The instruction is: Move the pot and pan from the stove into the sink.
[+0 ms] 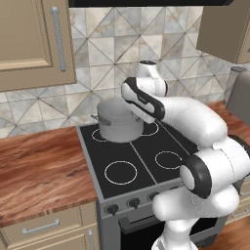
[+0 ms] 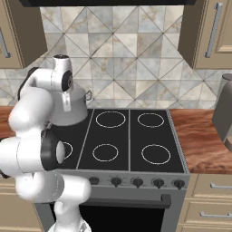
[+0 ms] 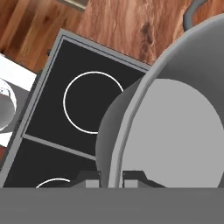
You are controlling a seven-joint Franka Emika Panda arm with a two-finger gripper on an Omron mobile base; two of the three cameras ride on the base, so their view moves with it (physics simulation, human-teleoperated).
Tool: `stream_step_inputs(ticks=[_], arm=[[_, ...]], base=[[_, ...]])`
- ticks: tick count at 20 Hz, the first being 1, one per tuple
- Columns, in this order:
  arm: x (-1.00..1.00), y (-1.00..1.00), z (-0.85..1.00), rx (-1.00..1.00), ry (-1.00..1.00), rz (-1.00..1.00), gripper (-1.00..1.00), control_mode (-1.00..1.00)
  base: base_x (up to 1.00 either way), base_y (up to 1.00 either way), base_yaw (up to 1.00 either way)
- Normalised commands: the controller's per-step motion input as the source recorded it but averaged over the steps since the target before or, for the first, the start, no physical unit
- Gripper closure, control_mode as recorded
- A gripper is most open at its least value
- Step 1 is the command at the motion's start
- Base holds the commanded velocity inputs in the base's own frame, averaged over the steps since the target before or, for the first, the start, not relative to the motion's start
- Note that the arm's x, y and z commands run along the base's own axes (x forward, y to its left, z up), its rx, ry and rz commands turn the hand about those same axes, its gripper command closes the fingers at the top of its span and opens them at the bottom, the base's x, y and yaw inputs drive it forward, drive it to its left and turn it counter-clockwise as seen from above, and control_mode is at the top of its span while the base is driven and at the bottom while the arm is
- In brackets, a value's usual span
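Judging from the left base view, the task is at an early stage: the pot [image 1: 118,120] is seen at the far left burner of the stove [image 1: 141,161], not in the sink. Whether its base rests on the glass or is a little raised cannot be told. The arm is bent over the far side of the cooktop, and the gripper itself is hidden behind the arm's own links. The desk [image 1: 39,168] to the left of the stove carries nothing that belongs to the task.

From the right base view, the pot [image 2: 74,108] is largely covered by the white arm; one small loop handle is made out on its right side. The other burner rings are bare, so it cannot be said where the pan is, and the transport to the sink is judged to be not yet done. At the right edge a tall grey canister [image 2: 225,108] is cut off by the frame.

Through the hand view, the gripper [image 3: 110,179] is seen pressed together on the rim of the pot [image 3: 175,127], one finger inside the wall and one outside. The fingertips are partly cut off at the bottom, so the depth of the hold is hard to judge.
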Motion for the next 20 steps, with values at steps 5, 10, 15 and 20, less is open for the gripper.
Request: stream_step_inputs(ticks=[5, 10, 15, 20], arm=[[-1.0, -0.27, 0.0, 0.0, -0.22, 0.02, 1.0, -1.0], [-1.0, -0.29, 0.0, 0.0, -0.23, 0.02, 1.0, -1.0], [-1.0, -0.28, 0.12, 0.0, -0.21, 0.02, 1.0, -1.0], [-1.0, -0.19, 0.47, 0.0, -0.15, 0.06, 1.0, -1.0]], base=[[0.0, 0.0, 0.0], [0.0, 0.0, 0.0], [0.0, 0.0, 0.0], [0.0, 0.0, 0.0]])
